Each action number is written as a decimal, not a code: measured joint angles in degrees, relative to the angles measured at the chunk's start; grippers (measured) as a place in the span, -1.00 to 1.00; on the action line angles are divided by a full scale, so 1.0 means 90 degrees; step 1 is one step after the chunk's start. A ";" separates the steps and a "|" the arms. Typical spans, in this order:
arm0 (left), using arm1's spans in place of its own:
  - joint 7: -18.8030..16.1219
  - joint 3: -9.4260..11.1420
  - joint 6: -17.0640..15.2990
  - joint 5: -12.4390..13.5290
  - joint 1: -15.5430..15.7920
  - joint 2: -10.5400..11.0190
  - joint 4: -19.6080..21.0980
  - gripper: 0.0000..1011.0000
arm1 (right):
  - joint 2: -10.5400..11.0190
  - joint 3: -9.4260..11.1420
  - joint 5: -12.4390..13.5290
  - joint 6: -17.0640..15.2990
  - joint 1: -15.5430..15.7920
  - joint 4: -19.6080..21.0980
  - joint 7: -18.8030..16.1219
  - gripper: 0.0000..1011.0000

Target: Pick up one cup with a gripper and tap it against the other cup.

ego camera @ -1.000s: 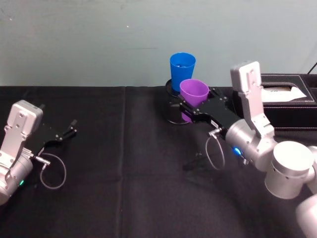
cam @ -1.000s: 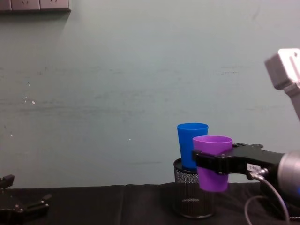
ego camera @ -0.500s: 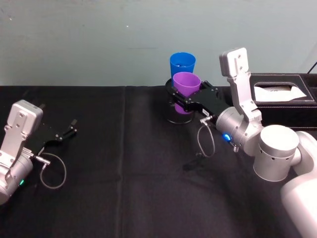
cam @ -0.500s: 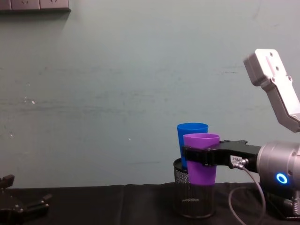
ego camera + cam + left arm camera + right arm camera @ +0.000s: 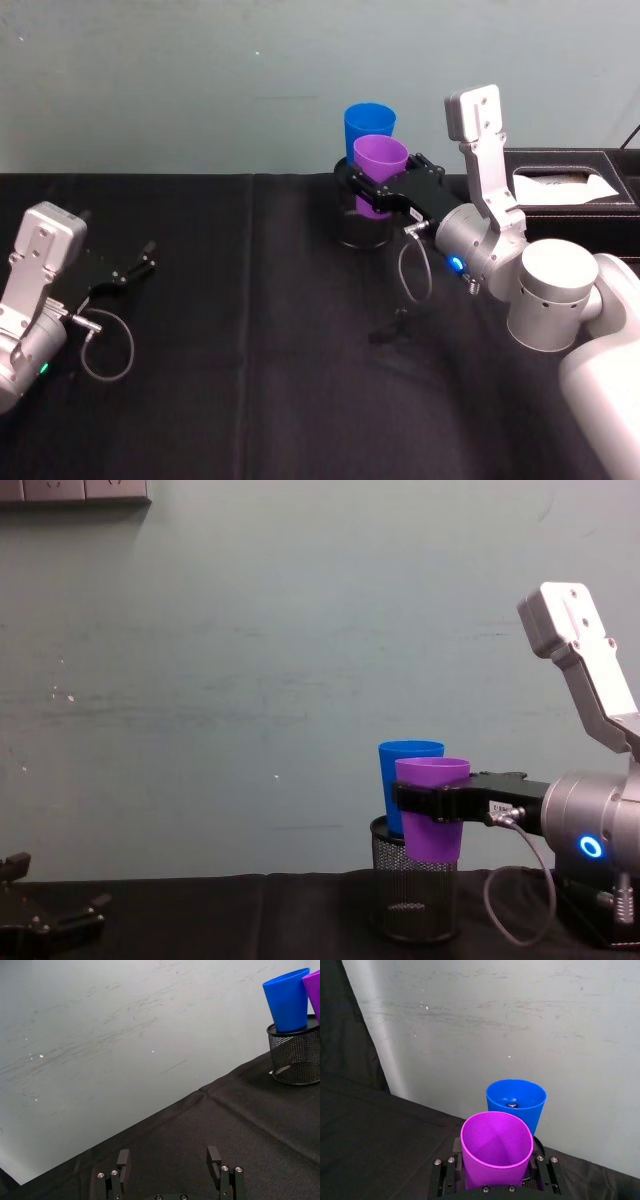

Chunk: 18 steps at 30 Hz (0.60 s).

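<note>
Right arm raised and reaching forward, right gripper (image 5: pixel 378 190) clamped on purple cup (image 5: pixel 381 158), left arm parked low, left gripper (image 5: pixel 142 259) fingers spread.

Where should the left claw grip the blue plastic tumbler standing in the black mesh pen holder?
I'd grip the bright blue plastic tumbler on its bare upper wall, just under the rim, coming from the robot's left: its base sits in the black mesh pen holder, and the right claw holding the purple plastic tumbler crowds its near side.

No writing can be read; the small white label (image 5: pixel 491 807) on the right gripper (image 5: pixel 431 803), lower right of the chest view, is too small.
</note>
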<state>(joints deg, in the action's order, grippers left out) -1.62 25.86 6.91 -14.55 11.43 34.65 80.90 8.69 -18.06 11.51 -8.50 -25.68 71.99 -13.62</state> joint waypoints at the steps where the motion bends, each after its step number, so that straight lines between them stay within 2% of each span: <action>1: 0.0000 0.0000 0.0000 0.0000 0.0000 0.0000 0.0000 0.98 | 0.0000 0.0000 0.0000 0.0000 0.0000 0.0000 0.0000 0.43; 18: 0.0000 0.0000 0.0000 0.0000 0.0000 0.0000 0.0000 0.98 | -0.0015 0.0011 -0.0010 0.0027 -0.0022 -0.0027 -0.0011 0.43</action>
<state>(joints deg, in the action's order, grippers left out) -1.62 25.86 6.91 -14.55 11.43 34.65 80.90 8.56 -17.95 11.42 -8.25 -25.88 71.75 -13.72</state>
